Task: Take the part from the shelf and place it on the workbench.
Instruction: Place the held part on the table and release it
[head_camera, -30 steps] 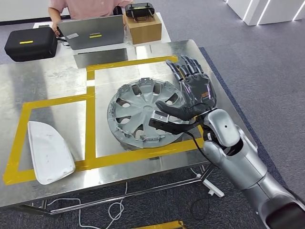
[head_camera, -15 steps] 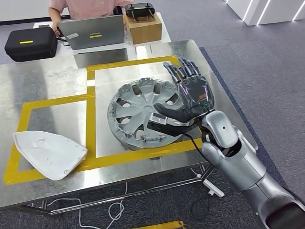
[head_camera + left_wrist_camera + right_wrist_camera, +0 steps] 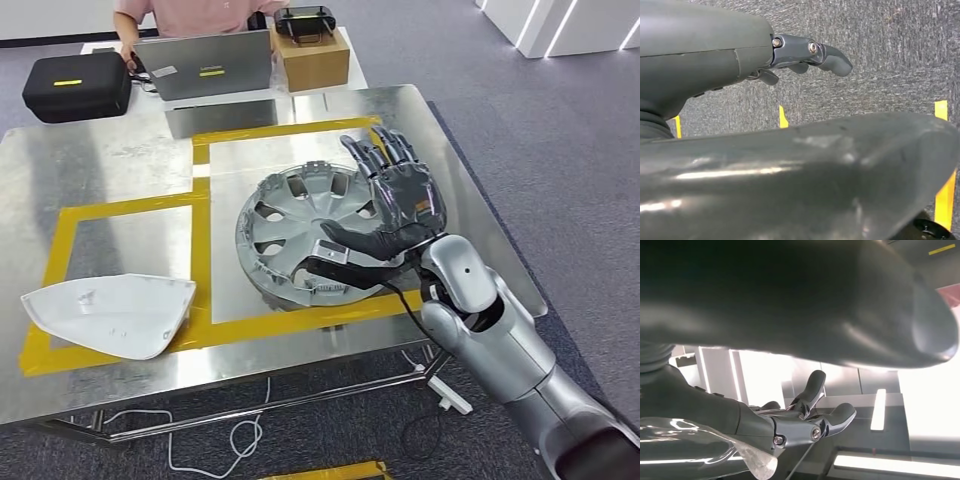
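1. The hubcap (image 3: 306, 235) is seen lying flat on the steel surface (image 3: 113, 160), inside the yellow-taped square.
2. The right hand (image 3: 392, 215) is held just above the hubcap's right rim, fingers (image 3: 373, 155) spread and released, nothing grasped.
3. The left hand (image 3: 715, 50) is seen hanging over carpet, holding nothing.
4. Placement is judged done.

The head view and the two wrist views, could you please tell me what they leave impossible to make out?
- Head view: the right robot hand covers part of the hubcap.
- Head view: the person is cut off by the top edge.
- Left wrist view: the left robot hand shows against carpet; a blurred grey shape hides its grasp.
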Controlling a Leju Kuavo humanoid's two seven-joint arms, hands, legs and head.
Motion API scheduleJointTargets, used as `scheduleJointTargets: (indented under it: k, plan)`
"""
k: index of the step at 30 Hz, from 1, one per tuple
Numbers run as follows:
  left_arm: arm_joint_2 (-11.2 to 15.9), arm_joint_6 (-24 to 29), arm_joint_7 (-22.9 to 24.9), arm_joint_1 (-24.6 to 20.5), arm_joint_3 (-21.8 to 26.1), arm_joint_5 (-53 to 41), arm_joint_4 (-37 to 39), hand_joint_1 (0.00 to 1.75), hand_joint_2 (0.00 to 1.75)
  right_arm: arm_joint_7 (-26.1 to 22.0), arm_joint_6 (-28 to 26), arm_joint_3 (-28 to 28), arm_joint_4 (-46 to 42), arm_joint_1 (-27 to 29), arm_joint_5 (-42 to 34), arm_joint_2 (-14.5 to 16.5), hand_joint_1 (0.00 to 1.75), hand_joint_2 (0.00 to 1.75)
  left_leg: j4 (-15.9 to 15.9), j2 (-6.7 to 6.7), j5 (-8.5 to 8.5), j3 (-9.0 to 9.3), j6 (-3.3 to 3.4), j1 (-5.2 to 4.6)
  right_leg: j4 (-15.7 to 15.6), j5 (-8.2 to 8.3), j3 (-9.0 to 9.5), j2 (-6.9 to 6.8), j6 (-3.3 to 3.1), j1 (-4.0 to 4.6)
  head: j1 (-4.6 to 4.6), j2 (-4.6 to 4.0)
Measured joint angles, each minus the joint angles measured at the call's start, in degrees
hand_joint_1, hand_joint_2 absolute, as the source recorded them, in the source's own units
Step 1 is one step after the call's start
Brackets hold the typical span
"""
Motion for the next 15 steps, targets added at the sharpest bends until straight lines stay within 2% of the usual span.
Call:
scheduleJointTargets:
  k: [1, 2, 3, 5, 6, 7, 8, 10, 11, 12, 13, 15]
  plan:
    - [0.0, 0.0, 0.0, 0.0, 0.0, -0.1, 0.0, 0.0, 0.0, 0.0, 0.0, 0.0, 0.0, 0.0, 0.0, 0.0, 0.0, 0.0, 0.1, -0.06, 0.2, -0.12, -0.34, -0.08, -3.0, 0.96, 1.74, 0.17, -0.16, 0.02, -0.04, 0.0]
    - [0.0, 0.0, 0.0, 0.0, 0.0, -0.2, 0.0, 0.0, 0.0, 0.0, 0.1, 0.0, 0.0, 0.0, 0.0, 0.0, 0.0, 0.0, 0.2, -0.12, 0.45, -0.26, -0.73, -0.16, -4.7, 1.3, 2.67, 0.33, -0.36, 0.08, -0.07, 0.0]
    - [0.0, 0.0, 0.0, 0.0, 0.0, -0.3, 0.0, 0.0, 0.0, 0.0, 0.2, 0.0, 0.0, 0.0, 0.0, 0.0, 0.0, 0.0, 0.2, -0.17, 0.77, -0.42, -1.14, -0.22, -5.0, 1.32, 2.75, 0.47, -0.63, 0.21, -0.09, 0.0]
    - [0.0, 0.0, 0.0, 0.1, 0.0, -0.4, 0.0, 0.0, 0.0, 0.1, 0.3, 0.1, 0.0, -0.1, 0.0, 0.0, 0.0, 0.0, 0.3, -0.23, 1.02, -0.78, -1.94, -0.12, -5.0, 1.85, 1.89, 0.36, -1.55, 0.2, -0.08, 0.0]
    - [0.0, 0.1, 0.0, 0.2, 0.0, -0.4, 0.0, 0.0, 0.0, 0.1, 0.3, 0.1, 0.1, -0.1, 0.0, 0.0, 0.0, 0.0, 0.9, -0.22, 0.07, -1.18, -2.31, -0.02, -5.0, 2.23, 1.47, 0.23, -2.15, 0.15, -0.16, 0.0]
    - [0.0, 0.1, 0.0, 0.2, 0.0, -0.5, 0.0, 0.0, 0.0, 0.1, 0.4, 0.1, 0.1, -0.2, 0.0, 0.0, 0.0, 0.0, 2.6, -0.19, -1.8, -1.84, -2.64, 0.06, -5.0, 2.7, 0.98, 0.07, -2.75, 0.08, -0.18, 0.0]
    - [0.0, 0.1, 0.0, 0.3, 0.0, -0.5, 0.0, 0.0, 0.0, 0.1, 0.4, 0.1, 0.1, -0.2, 0.0, 0.0, 0.0, 0.0, 5.4, -0.14, -4.49, -2.78, -2.92, 0.14, -5.0, 3.16, 0.56, -0.07, -3.15, 0.08, -0.23, 0.0]
    - [0.0, 0.2, 0.1, 0.3, -0.1, -0.7, 0.0, 0.0, 0.0, 0.2, 0.6, 0.2, 0.1, -0.2, 0.0, 0.0, 0.0, 0.0, 13.1, -0.12, -9.62, -4.79, -3.26, 0.18, -5.0, 4.09, -0.7, -0.26, -3.44, 0.21, -0.23, 0.0]
    - [0.0, 0.2, 0.2, 0.3, -0.1, -0.8, 0.0, 0.0, 0.0, 0.4, 0.8, 0.2, 0.1, -0.1, -0.2, 0.0, 0.0, 0.0, 16.0, -0.12, -10.77, -5.16, -3.3, 0.18, -4.9, 4.55, -1.34, -0.35, -3.46, 0.3, -0.23, 0.0]
    - [0.0, 0.3, 0.3, 0.3, -0.1, -0.9, 0.0, 0.0, 0.0, 0.5, 1.1, 0.2, 0.1, 0.0, -0.4, 0.0, 0.0, 0.0, 17.0, -0.12, -10.67, -4.61, -3.22, 0.17, -4.8, 5.02, -2.01, -0.44, -3.45, 0.41, -0.24, 0.0]
    - [0.0, 0.3, 0.5, 0.3, -0.1, -0.9, 0.0, 0.0, 0.0, 0.7, 1.5, 0.2, 0.2, 0.0, -0.7, 0.0, 0.0, 0.0, 15.8, -0.12, -9.53, -2.97, -3.0, 0.15, -4.8, 5.45, -2.62, -0.51, -3.42, 0.54, -0.24, 0.0]
    - [0.0, 0.5, 0.7, 0.3, -0.1, -0.9, 0.0, 0.0, 0.0, 0.9, 2.0, 0.1, 0.1, 0.1, -1.3, 0.0, 0.0, 0.0, 8.2, -0.11, -6.87, 2.82, -2.13, -0.07, -4.7, 6.25, -3.58, -0.59, -3.22, 0.78, -0.21, 0.0]
